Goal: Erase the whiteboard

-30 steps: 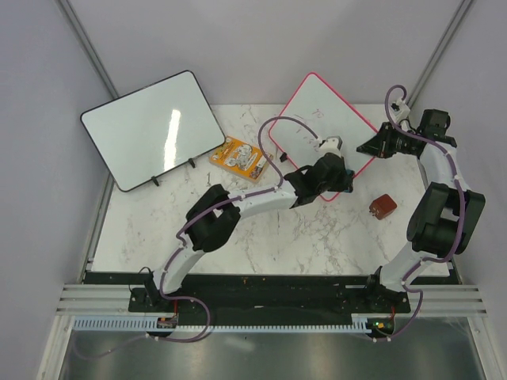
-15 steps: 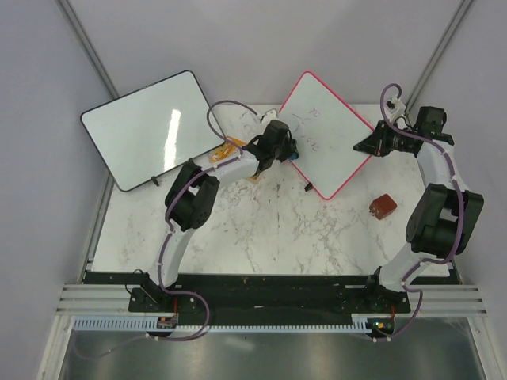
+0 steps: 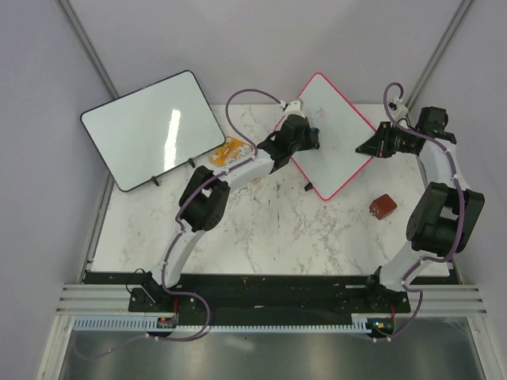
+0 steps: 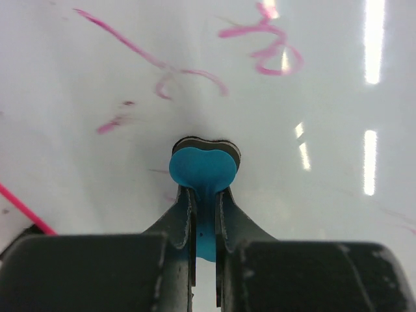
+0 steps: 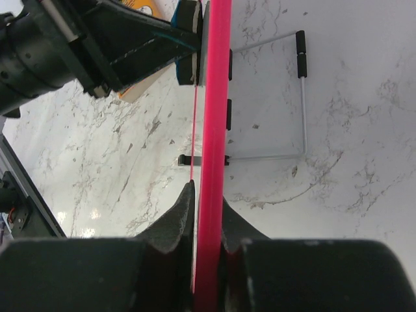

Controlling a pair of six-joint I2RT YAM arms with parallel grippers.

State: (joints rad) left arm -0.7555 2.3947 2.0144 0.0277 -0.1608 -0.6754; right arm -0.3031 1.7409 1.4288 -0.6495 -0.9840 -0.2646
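Mid-wipe: the left gripper (image 4: 205, 195) is clamped on a blue eraser (image 4: 203, 166) pressed against the pink-framed whiteboard (image 4: 325, 130) directly ahead, the right gripper (image 5: 207, 195) pinches its frame steady, and the next stroke should sweep forward over the pink scribbles (image 4: 263, 55) just beyond the pad.

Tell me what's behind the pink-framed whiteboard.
A thin wire stand with black sleeves, resting on the marble table. The right hand clamps the whiteboard by its frame. The wrist view is edge-on, so the board's back face itself is hidden.
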